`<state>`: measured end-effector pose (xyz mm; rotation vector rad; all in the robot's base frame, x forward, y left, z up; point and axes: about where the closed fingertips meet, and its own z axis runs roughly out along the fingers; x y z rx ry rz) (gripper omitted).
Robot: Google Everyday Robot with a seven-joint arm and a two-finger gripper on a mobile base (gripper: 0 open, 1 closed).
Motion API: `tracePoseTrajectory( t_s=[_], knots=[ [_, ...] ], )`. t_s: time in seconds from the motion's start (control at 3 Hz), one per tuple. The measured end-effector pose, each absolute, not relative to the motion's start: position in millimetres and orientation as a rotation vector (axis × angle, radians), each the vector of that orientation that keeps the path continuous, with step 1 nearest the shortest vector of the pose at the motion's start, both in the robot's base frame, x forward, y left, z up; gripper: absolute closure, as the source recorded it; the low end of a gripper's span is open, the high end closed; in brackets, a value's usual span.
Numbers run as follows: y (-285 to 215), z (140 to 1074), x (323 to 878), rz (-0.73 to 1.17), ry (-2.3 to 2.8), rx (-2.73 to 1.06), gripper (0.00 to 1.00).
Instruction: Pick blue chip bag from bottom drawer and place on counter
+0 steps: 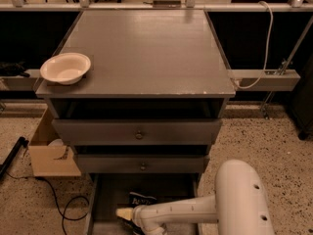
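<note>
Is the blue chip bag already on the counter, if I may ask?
No, the blue chip bag lies in the open bottom drawer next to the claw, not on the counter.

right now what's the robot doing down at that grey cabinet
The robot's white arm is reaching into the pulled-out grey bottom drawer of the cabinet. Its gripper is low inside the drawer, right beside the small crinkled navy-blue chip bag, which lies in the drawer. Whether the bag is gripped cannot be told. The bag is not yet on the flat grey counter, where a pale round bowl sits at the front-left corner.
</note>
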<state>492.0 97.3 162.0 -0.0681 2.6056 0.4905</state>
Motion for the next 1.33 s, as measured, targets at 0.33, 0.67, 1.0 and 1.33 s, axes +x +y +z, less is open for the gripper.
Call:
tracePoseTrajectory(
  t_s=[0.33, 0.67, 1.0, 1.33],
  knots=[
    [91, 153, 495, 0.456, 2.633, -0.054, 0.0],
    [86, 138, 524, 0.365, 2.696, -0.035, 0.0],
    [85, 137, 525, 0.362, 2.698, -0.034, 0.0],
    [85, 137, 525, 0.362, 2.698, -0.034, 0.11]
  ],
)
